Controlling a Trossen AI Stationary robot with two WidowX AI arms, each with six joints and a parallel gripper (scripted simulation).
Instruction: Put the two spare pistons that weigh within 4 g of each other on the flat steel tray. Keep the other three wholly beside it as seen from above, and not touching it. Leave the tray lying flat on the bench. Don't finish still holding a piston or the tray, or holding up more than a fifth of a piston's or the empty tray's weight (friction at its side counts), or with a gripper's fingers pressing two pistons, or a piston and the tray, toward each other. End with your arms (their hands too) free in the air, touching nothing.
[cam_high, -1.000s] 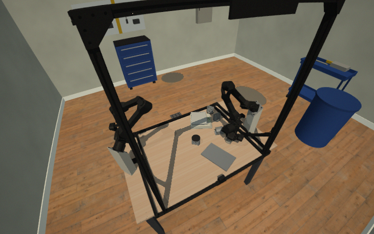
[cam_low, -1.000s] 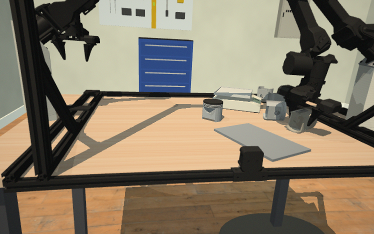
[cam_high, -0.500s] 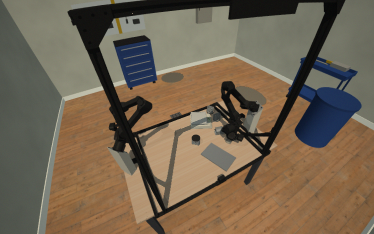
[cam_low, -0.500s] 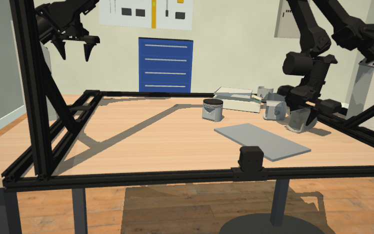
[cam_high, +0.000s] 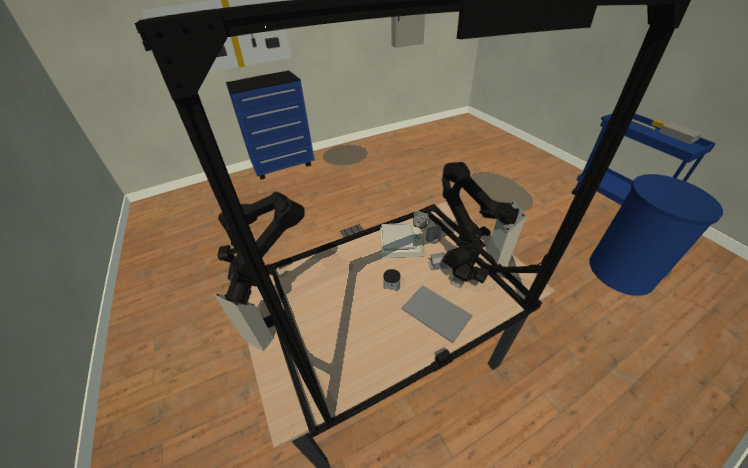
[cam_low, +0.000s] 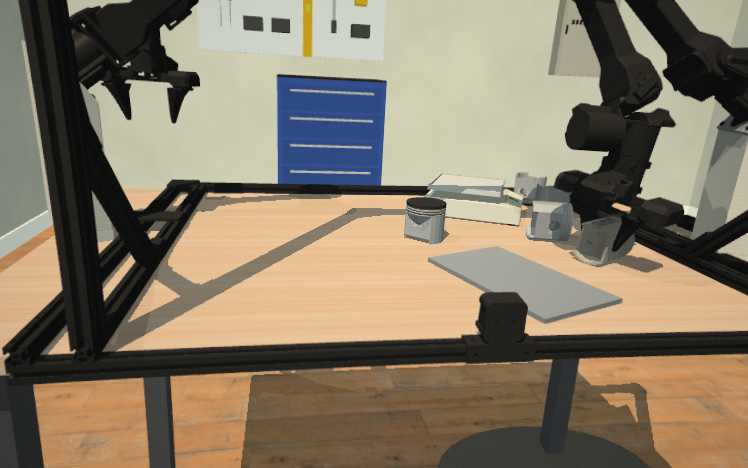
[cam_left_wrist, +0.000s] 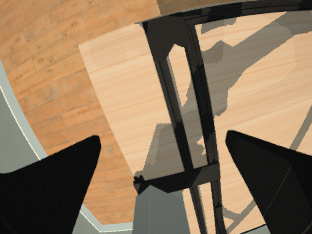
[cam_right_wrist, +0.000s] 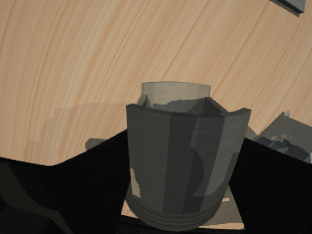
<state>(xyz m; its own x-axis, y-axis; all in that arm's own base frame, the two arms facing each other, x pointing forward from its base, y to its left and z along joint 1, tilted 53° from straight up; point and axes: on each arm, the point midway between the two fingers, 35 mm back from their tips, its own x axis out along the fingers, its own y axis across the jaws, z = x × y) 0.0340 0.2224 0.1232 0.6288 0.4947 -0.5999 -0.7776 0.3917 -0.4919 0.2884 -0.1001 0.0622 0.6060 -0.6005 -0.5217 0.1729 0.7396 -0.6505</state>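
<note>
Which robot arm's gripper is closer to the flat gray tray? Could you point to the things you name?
The right one. The right gripper (cam_low: 605, 226) is just past the tray's (cam_high: 436, 312) (cam_low: 526, 282) far edge, around a piston (cam_low: 598, 241) (cam_right_wrist: 187, 160). The left gripper (cam_low: 151, 118) hangs high at the table's opposite end.

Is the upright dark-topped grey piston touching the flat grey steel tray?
Apart: in the top view, bare wood separates the piston from the tray's near corner.

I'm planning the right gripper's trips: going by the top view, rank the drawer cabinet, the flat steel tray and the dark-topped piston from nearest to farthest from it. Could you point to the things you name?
1. Flat steel tray (cam_high: 436, 313) (cam_low: 524, 282) (cam_right_wrist: 294, 4), lower left.
2. Dark-topped piston (cam_high: 391, 280) (cam_low: 424, 221), upright, farther left.
3. Drawer cabinet (cam_high: 274, 126) (cam_low: 330, 132), upper left, beyond the table.
</note>
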